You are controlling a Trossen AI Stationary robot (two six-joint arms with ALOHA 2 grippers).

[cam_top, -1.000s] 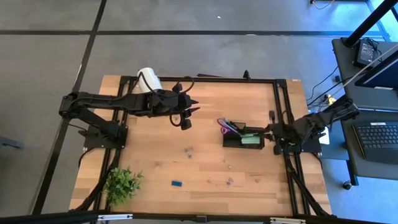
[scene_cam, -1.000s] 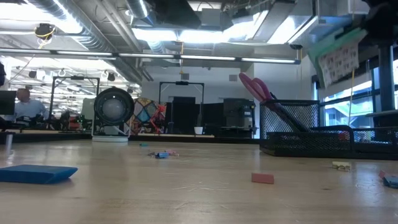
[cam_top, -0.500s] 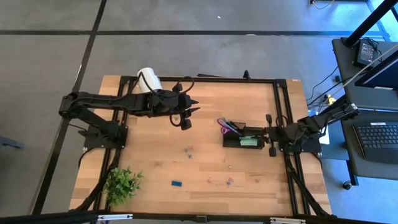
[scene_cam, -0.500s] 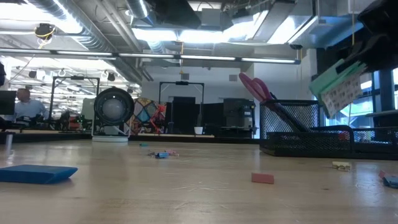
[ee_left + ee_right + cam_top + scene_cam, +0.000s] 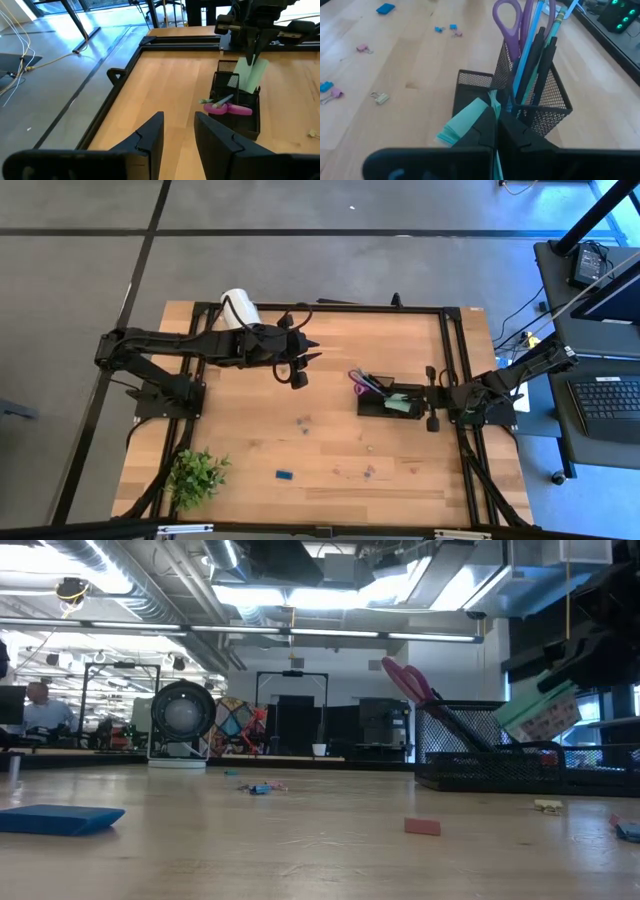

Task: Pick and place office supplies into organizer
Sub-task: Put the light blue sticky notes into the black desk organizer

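- Partly, the organizer (image 5: pixel 391 401) hides its own contents – in the high view only the scissors' (image 5: pixel 361 384) purple handles, the tops of some pens and a patch of green show above the black mesh.
- From the low view the right arm is cut off by the picture's edge; only dark links show above the tilted notepad (image 5: pixel 540 716).
- Small items on the wood are hard to make out from above; the right wrist view shows them as clips (image 5: pixel 381 97) – pink, blue and pale ones – scattered well apart from the organizer.
- Count: one organizer, one pair of scissors standing handles-up in the taller compartment, several pens (image 5: pixel 540 47) beside them in the same compartment, one notepad, one blue block (image 5: pixel 284 475) near the table's front edge, one plant (image 5: pixel 196 474) at the front left corner, one white cylinder (image 5: pixel 238 307) at the back left.
- Right gripper (image 5: pixel 432 397) sits just beside the organizer's right end, its fingers pressed together on the notepad, pinching one edge.
- Pad hangs tilted, its lower part still above the low compartment.
- Left gripper (image 5: pixel 298 363) hovers over bare wood, well apart from the organizer, holding nothing; its fingers (image 5: pixel 150 135) stand a little apart in the left wrist view.
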